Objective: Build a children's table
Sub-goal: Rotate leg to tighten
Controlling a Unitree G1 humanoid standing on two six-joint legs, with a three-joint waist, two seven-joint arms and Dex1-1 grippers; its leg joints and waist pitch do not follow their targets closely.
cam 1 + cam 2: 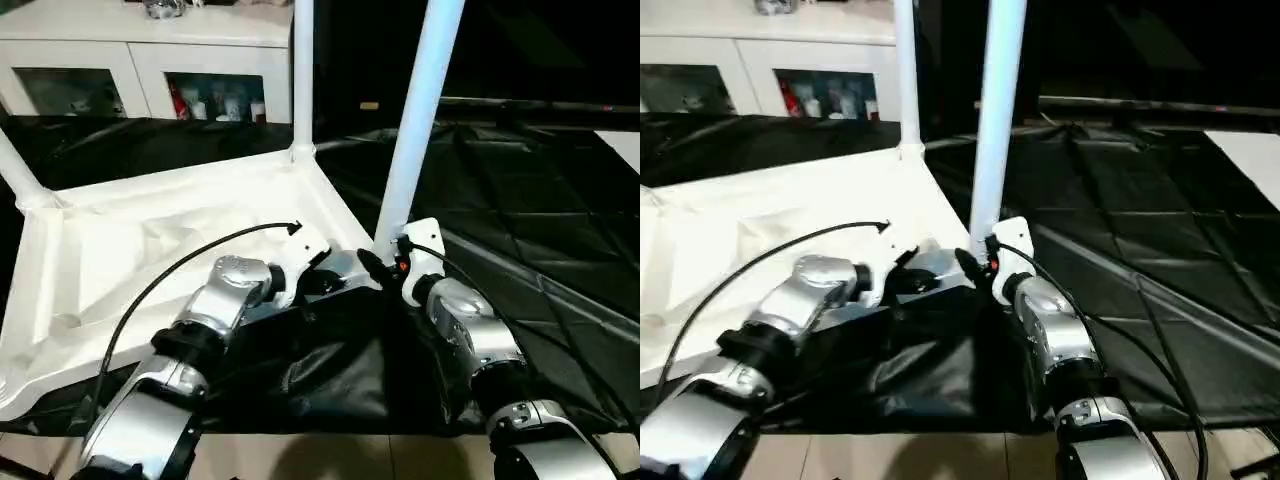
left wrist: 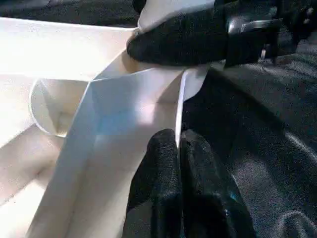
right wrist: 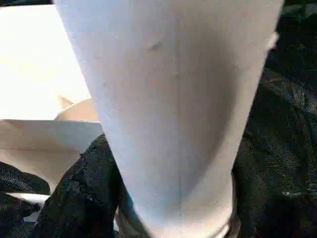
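Observation:
The children's table top (image 1: 150,250) lies upside down on black cloth, ribbed underside up. One white leg (image 1: 302,80) stands in the far right corner socket and another (image 1: 15,170) rises at the far left corner. My right gripper (image 1: 385,265) is shut on the base of a third leg (image 1: 415,120), held upright at the near right corner; its black fingers (image 3: 81,193) wrap the leg (image 3: 173,99). My left gripper (image 1: 320,280) is shut on the table top's thin rim (image 2: 179,99) beside that corner. An open round socket (image 2: 49,109) lies just inside the rim.
A white glass-door cabinet (image 1: 140,70) stands behind the table top. Black cloth (image 1: 520,200) covers the floor to the right and front. A strip of pale floor (image 1: 330,455) runs along the near edge.

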